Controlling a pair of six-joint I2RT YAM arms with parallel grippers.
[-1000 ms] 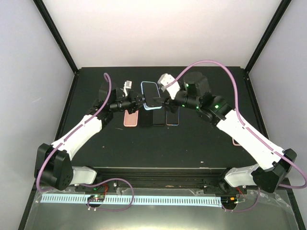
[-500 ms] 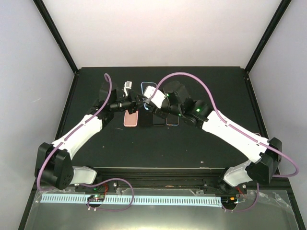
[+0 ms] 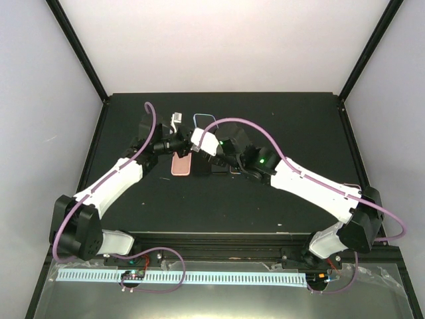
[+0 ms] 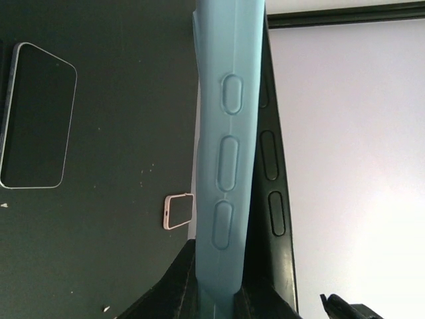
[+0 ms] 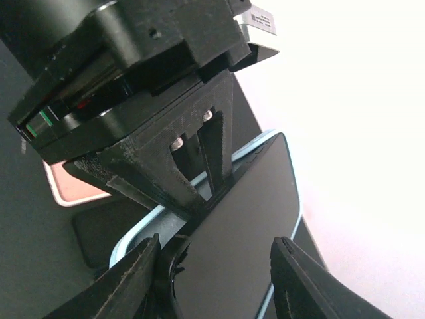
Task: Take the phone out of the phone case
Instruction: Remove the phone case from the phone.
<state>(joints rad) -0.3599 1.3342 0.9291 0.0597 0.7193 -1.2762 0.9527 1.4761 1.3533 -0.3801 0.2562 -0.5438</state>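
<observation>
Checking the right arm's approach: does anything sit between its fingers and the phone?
Nothing visible does. The fingers of the right gripper straddle one end of the phone, and the left gripper pinches the rim of the phone case farther along, outside that gap.

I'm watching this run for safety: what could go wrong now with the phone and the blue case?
The left gripper pinches the blue case near one end only, so a pull from the right gripper might drag out case and phone together. If either slips, it may land on the pink phone case lying nearby.
</observation>
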